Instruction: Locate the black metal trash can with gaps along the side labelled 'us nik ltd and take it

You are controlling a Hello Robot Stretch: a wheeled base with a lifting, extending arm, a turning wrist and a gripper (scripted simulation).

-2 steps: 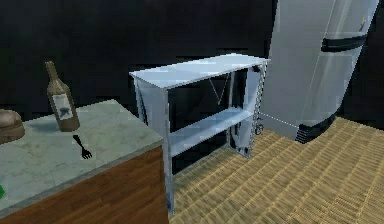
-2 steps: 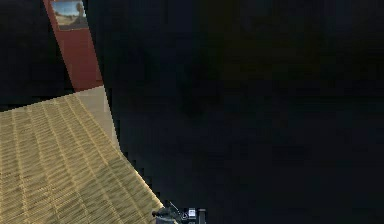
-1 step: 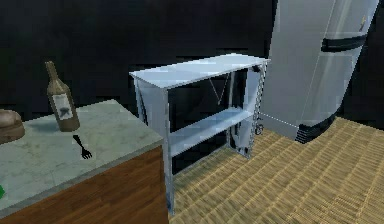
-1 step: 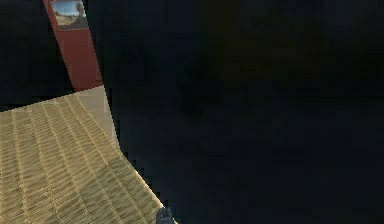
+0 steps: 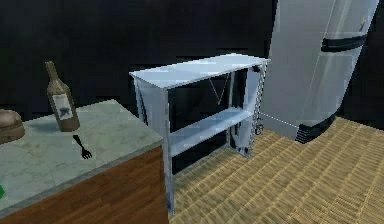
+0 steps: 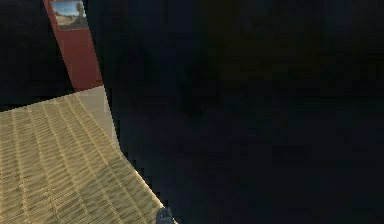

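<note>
- at the arm side view's bottom edge, just left of the middle, a small dark bluish tip pokes up, seemingly the gripper; too little of it shows to tell whether the jaws are apart or together, or whether it holds anything.
- around that tip lie a woven straw-coloured floor on the left and a large dark surface on the right.
- at the floor's far edge stands a red upright panel with a small pale picture at its top.
- in the forward view, a wood-fronted counter has a grey-green stone worktop.
- near the worktop's far edge stands a brown bottle with a pale label.
- a black fork lies near the worktop's middle, apart from the bottle.
- a brown rounded thing sits where the worktop meets the view's left edge.
- just beyond the worktop's far right corner stands a pale blue two-tier shelf table.
- past the table's far end stands a silver-white fridge.
- where the black metal trash can stands i cannot tell.
</note>
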